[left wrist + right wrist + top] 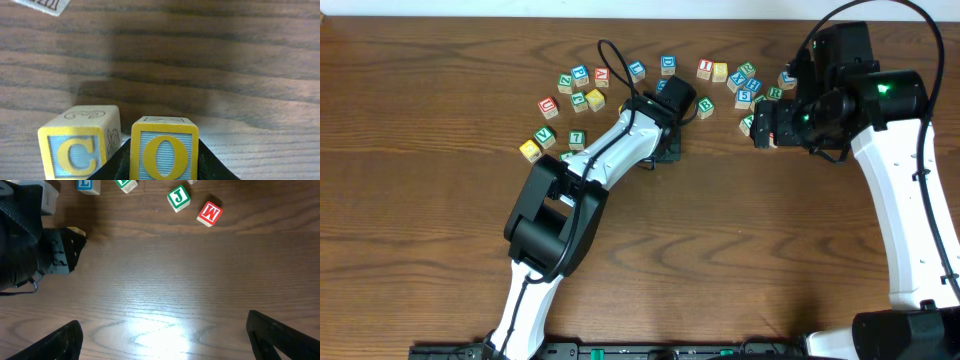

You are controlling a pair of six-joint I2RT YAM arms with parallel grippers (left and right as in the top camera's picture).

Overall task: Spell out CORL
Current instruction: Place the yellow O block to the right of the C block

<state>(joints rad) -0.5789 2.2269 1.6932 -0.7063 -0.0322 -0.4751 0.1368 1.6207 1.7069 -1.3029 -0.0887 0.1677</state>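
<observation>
My left end effector (165,169) is clamped on the O (164,150), right beside the C (75,150); I think half the word is done

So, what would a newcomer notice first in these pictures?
The left tool clamps the O cube, with the C cube standing just beside it on the brown wooden table. The right tool hangs wide open over bare wood, and many loose letter cubes lie scattered along the far side.

C cube (77,150) and O cube (164,150) bear yellow letters on pale blue.
</observation>
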